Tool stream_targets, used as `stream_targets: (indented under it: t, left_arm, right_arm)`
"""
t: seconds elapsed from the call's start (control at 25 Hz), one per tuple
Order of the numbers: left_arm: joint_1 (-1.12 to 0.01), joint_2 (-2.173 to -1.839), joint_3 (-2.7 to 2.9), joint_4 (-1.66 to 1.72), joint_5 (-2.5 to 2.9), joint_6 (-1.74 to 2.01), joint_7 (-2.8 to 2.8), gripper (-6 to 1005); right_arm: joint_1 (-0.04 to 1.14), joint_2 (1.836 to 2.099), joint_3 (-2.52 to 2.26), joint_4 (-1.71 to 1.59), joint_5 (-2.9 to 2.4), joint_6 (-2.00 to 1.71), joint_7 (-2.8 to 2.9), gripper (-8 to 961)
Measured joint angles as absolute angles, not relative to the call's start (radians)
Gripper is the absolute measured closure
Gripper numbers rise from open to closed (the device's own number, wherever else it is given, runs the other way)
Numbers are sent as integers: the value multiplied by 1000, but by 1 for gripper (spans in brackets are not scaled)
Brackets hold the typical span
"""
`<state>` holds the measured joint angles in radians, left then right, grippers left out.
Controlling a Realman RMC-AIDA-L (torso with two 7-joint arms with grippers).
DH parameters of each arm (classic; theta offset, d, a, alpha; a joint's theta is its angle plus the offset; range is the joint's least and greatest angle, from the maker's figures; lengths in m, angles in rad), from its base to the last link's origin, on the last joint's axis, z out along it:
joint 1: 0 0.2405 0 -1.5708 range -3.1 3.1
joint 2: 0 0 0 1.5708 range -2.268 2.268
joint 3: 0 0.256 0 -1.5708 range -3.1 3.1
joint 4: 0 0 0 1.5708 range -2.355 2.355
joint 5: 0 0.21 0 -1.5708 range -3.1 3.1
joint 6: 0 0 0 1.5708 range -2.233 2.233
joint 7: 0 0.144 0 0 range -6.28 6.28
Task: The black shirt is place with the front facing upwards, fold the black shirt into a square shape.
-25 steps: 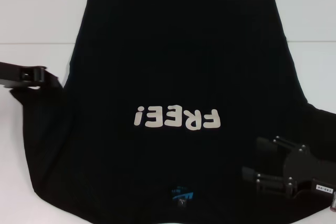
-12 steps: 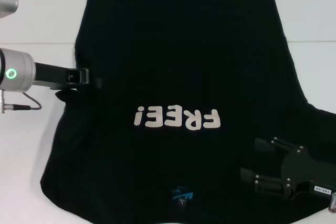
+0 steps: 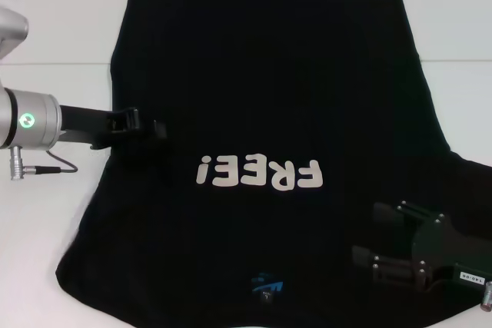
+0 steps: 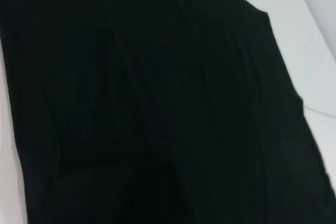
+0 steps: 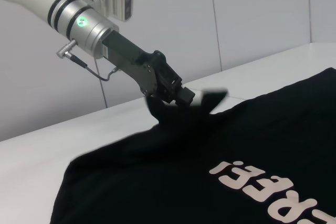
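Head view: the black shirt (image 3: pixel 269 151) is lying flat on the white table (image 3: pixel 54 28), "FREE!" print (image 3: pixel 257 173) up, blue neck label (image 3: pixel 265 287) at the robot's near edge, hem at the far edge.
Long axis: running away from the robot, collar near, hem far.
Left gripper (image 3: pixel 157 130): pinching a bunch of the shirt's left-side cloth and holding it raised over the body panel; the right wrist view shows fabric clamped and lifted (image 5: pixel 181 98).
Fold direction: I judge the shirt's centre lies to the robot's right of this gripper, so the carry is heading that way.
Right gripper (image 3: pixel 380 240): hovering over the near-right corner, fingers spread, gripping nothing.
Nearer arm: left.
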<state>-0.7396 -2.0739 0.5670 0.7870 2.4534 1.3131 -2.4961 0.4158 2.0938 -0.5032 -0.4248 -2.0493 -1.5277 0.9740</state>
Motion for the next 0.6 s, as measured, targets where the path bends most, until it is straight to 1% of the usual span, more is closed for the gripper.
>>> stream_targets:
  t: [0.12, 0.2, 0.44, 0.6]
  left_arm:
    - [-735, -2043, 551, 707, 2379, 1313, -2493, 864]
    - [-725, -2032, 522, 671, 2323, 1321, -2485, 788]
    - [-685, -2033, 463, 646, 2225, 1382, -2393, 560]
    - [-649, -2039, 421, 651, 2195, 1420, -2250, 520]
  right_arm:
    - [416, 2094, -503, -425, -2049, -1528, 974, 45]
    - [416, 2094, -503, -425, -2049, -1528, 974, 45]
    - [411, 2094, -503, -425, -2047, -1527, 974, 45]
    - [409, 2094, -502, -425, -2045, -1527, 974, 45]
